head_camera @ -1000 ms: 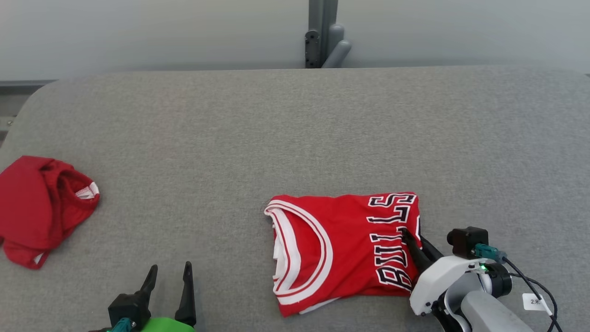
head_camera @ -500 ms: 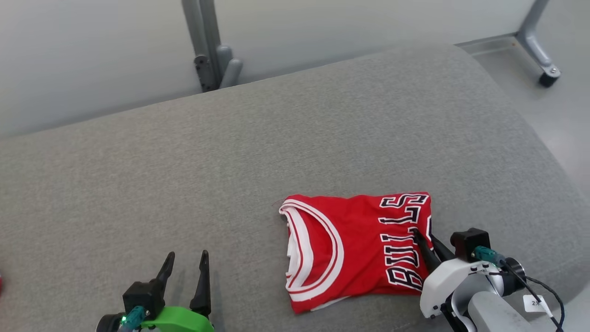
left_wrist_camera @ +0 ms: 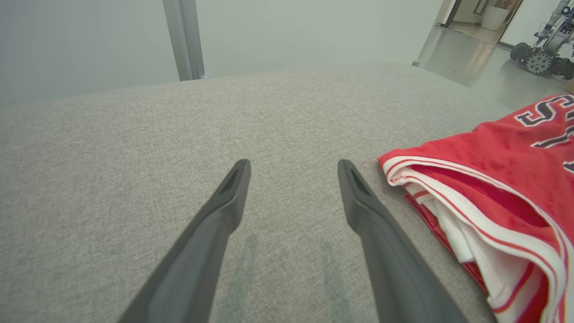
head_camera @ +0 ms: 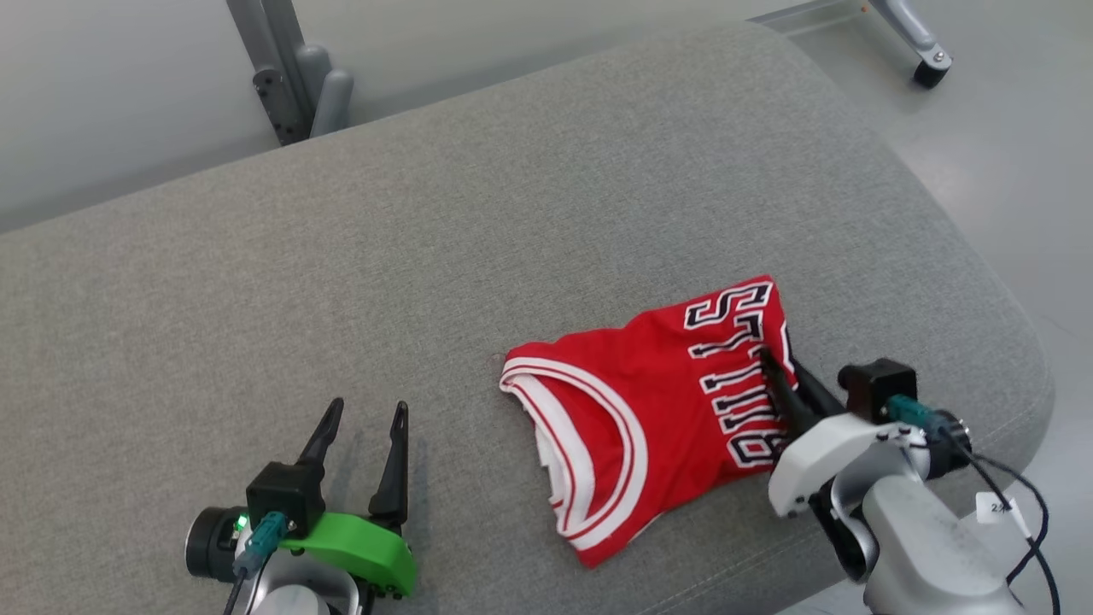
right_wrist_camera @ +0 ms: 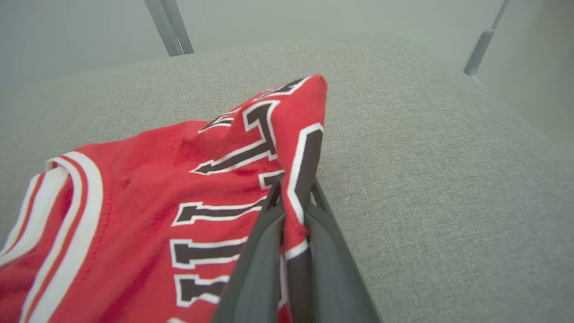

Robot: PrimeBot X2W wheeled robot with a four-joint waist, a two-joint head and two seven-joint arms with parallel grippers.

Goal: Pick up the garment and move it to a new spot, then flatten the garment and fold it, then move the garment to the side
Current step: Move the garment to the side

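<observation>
The right tool is clamped on the folded red jersey near the right end of the desk. The left tool is spread apart, empty.

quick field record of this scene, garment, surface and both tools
garment: red jersey, folded, black-and-white lettering, white-trimmed neckline
location: on the grey padded surface, near its right front corner
right tool: shut on the jersey's lettered edge, pinching the cloth up
left tool: open, holding nothing, low over the surface beside the neckline end
task stage: fold looks done; the move to the side seems next
</observation>
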